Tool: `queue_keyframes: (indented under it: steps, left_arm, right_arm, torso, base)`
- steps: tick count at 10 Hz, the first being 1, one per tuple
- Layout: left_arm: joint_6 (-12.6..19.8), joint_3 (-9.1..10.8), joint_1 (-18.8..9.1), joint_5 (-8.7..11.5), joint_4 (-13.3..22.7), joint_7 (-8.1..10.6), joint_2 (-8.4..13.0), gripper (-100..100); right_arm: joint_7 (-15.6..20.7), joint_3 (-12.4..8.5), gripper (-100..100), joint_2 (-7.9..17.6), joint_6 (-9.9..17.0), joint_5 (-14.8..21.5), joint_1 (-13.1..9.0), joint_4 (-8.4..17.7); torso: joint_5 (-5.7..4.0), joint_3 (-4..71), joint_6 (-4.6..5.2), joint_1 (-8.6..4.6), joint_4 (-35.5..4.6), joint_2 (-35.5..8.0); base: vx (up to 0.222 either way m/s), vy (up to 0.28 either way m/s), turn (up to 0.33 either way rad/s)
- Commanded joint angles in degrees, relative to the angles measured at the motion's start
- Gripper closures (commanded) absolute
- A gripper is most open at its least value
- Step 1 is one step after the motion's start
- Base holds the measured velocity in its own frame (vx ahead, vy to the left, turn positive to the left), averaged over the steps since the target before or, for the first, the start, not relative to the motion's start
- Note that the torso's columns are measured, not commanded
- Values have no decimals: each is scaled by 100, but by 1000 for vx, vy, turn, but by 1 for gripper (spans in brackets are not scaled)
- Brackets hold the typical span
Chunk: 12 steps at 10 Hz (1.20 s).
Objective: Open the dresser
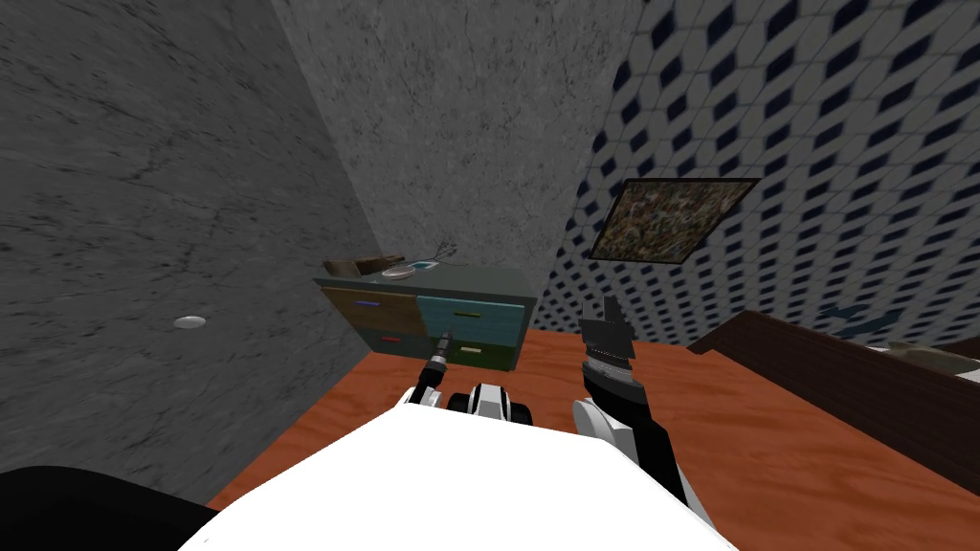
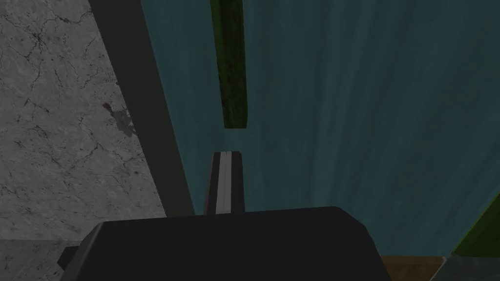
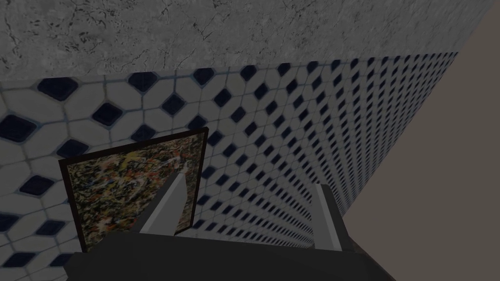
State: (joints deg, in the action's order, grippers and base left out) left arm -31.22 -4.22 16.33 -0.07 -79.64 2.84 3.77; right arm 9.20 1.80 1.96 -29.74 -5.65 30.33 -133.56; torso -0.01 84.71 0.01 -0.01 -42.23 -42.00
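The dresser (image 1: 428, 308) stands in the corner ahead, with drawer fronts in brown, teal and dark green. My left gripper (image 1: 446, 336) reaches to its teal upper drawer (image 1: 473, 316). In the left wrist view the left gripper (image 2: 224, 154) is shut, its two fingers pressed together with nothing between them. Its tips stop a little short of the end of the dark green handle (image 2: 233, 63) on the teal drawer front (image 2: 342, 122). My right gripper (image 1: 600, 306) is raised to the right of the dresser, open (image 3: 249, 183) and holding nothing.
Small items, among them a round dish (image 1: 399, 273), lie on the dresser top. A dark wooden bed frame (image 1: 842, 373) runs along the right. A framed picture (image 1: 670, 220) hangs on the tiled wall. A grey wall (image 1: 144, 239) is close on the left.
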Motion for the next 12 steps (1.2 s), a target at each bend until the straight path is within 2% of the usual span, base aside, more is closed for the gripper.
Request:
queue_keyframes:
  steps: [1,4,5,6,7,8,9,12]
  left_arm:
    - [28,8,-17,5,-43,4,262,-100]
    - [287,65,-167,38,-63,21,241,-100]
    - [330,73,-192,42,-40,22,75,-100]
    - [295,61,-157,33,-75,10,138,-100]
    - [487,87,-217,50,-198,24,138,-100]
    - [392,73,-180,42,-155,17,135,-100]
    - [418,74,-184,43,-167,19,135,100]
    - [474,16,-54,37,-356,53,178,100]
  right_arm:
    - [0,0,0,0,0,0,1,0]
    - [0,-1,0,1,-1,0,4,-1]
    - [0,-1,0,1,-1,0,4,-1]
    - [0,-1,0,1,-1,0,4,-1]
    - [0,-1,0,1,-1,0,2,-1]
    - [0,0,0,0,-1,0,2,-1]
    - [0,0,0,0,-1,0,2,-1]
    - [0,0,0,0,0,0,-1,0]
  torso:
    - [2,19,-1,6,10,25]
    - [2,6,-1,5,4,3]
    - [2,-5,-1,7,-1,-14]
    - [1,-18,0,-2,-7,-36]
    - [-2,-36,-1,-7,-15,-65]
    - [-2,-29,0,-6,-13,-49]
    - [0,-24,-1,-3,-9,-46]
    - [5,-40,1,1,-7,-68]
  base:
    - [26,11,-2]
    - [153,29,-13]
    - [154,33,-8]
    - [65,11,-2]
    - [89,4,-14]
    - [55,3,-4]
    - [8,0,1]
    - [-161,-8,21]
